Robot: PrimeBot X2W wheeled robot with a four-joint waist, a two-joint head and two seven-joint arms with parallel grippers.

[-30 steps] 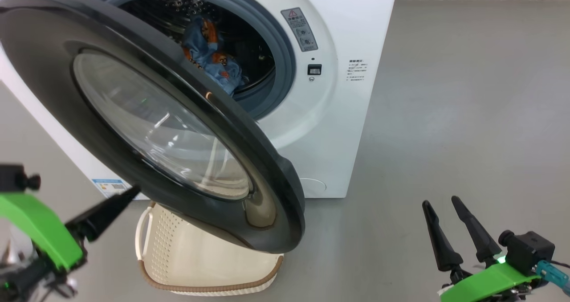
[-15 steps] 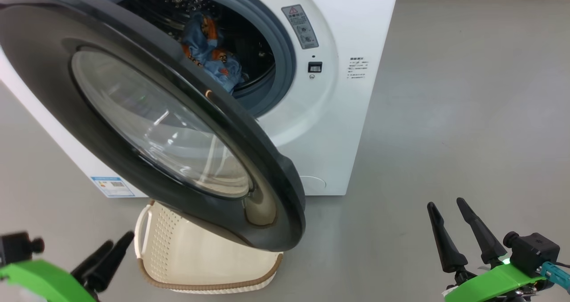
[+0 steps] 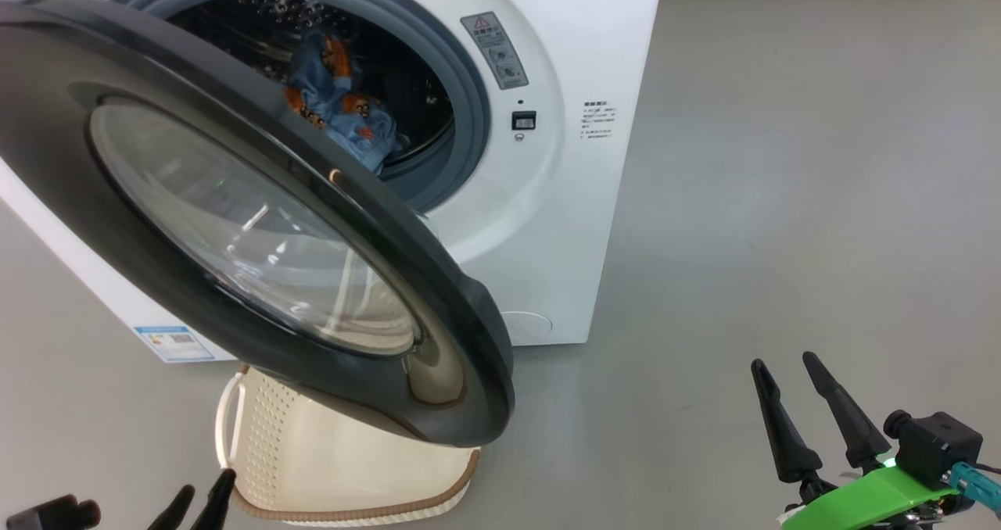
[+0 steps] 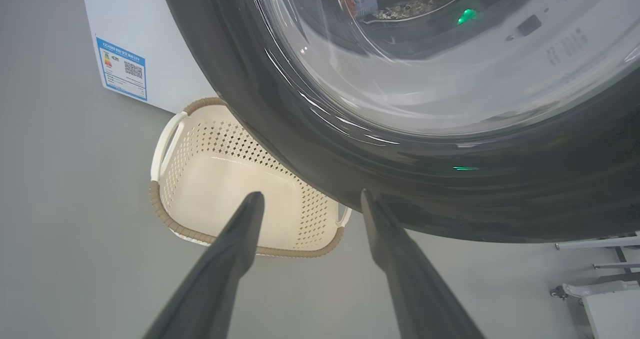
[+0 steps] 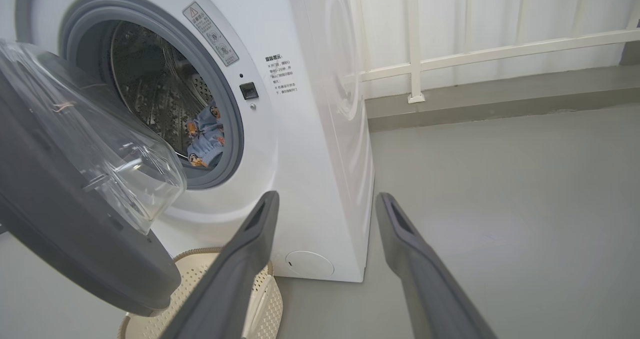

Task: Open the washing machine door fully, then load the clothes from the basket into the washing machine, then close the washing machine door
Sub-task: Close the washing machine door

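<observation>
- Fingers of the left gripper (image 3: 205, 492) are poking up at the lower left of the head view, spread apart and holding nothing, just left of the basket (image 3: 328, 452).
- The basket, cream with perforated sides, a brown woven-look rim and white handles, is sitting on the grey floor (image 3: 782, 202) before the washing machine (image 3: 579, 61), partly under the door.
- The washing machine door (image 3: 250, 217), a glossy black ring around a bulging clear bowl, is hanging open over the basket.
- The clothes (image 3: 336, 108), light blue with orange-brown faces, are lying inside the steel drum.
- The right gripper (image 3: 783, 362) is hovering at the lower right, well apart from the machine, its 2 fingers parted around nothing.
- The left wrist view is showing the basket's bare cream bottom (image 4: 235, 189), which the door is partly covering in the head view; the right wrist view is showing the machine's side panel and a white railing (image 5: 450, 59) behind.
</observation>
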